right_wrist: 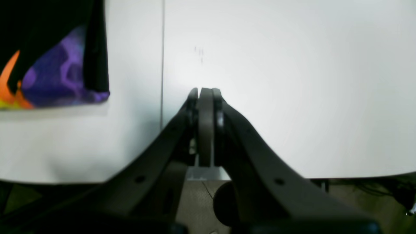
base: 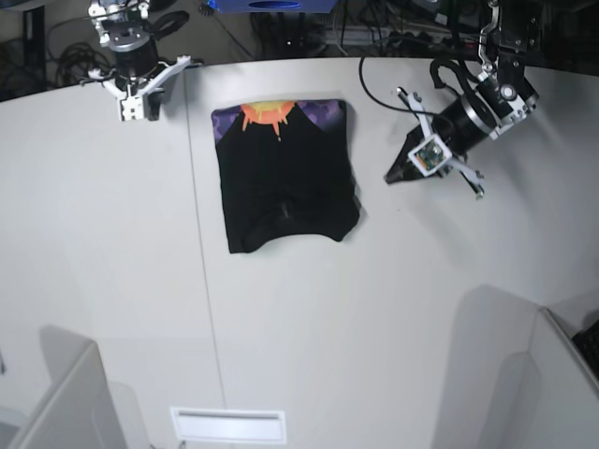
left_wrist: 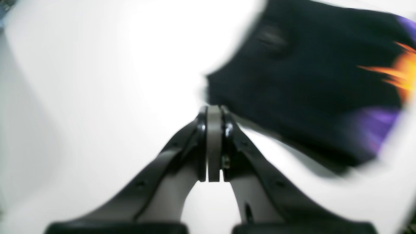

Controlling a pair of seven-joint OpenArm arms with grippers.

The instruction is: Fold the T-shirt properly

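One T-shirt [base: 285,182], two grippers — on the table [base: 374,318].
You see left gripper [base: 391,177] and right gripper [base: 136,110] jaws closed, empty.

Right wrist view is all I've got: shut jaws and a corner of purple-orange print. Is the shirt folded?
Observer: Yes. In the base view the T-shirt lies as one compact dark rectangle on the table, with the sunburst print at its far edge.
Operator: Left arm holding it?
Observer: No. The left gripper is shut on nothing, with bare table under its tip and the cloth beside it.
Operator: And mine?
Observer: The right gripper sits apart from the shirt near the table's far edge, also empty.
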